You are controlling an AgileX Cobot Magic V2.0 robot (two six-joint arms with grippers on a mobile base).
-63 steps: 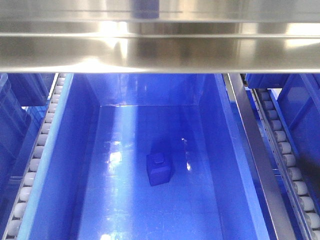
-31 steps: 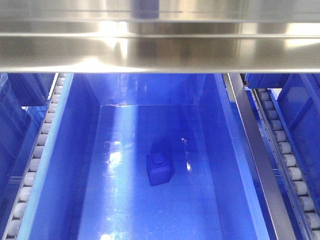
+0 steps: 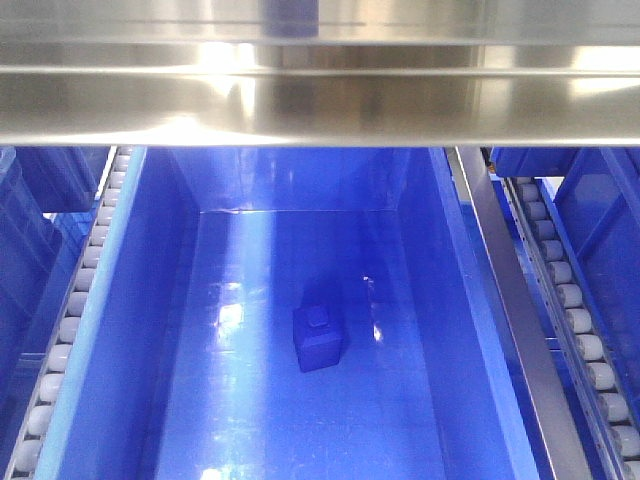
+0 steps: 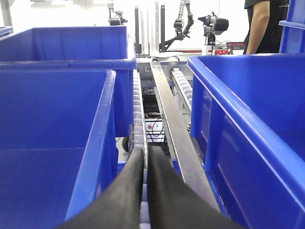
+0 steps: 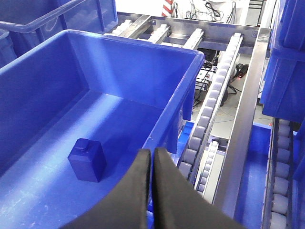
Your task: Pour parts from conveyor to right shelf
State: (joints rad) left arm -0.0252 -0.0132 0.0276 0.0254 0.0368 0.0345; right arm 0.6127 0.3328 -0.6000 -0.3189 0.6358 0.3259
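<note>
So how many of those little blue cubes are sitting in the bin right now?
1. The cube rests on the floor of the bin, near the middle, stud up. Both wrist views show it or nothing more; the near end is out of sight.

Bright light floods the far end of the room; a person in a black top (image 4: 259, 24) stands there beside equipment on stands (image 4: 212, 24); cables (image 5: 205, 12) trail behind; pale floor (image 5: 224, 126) shows below.
</note>
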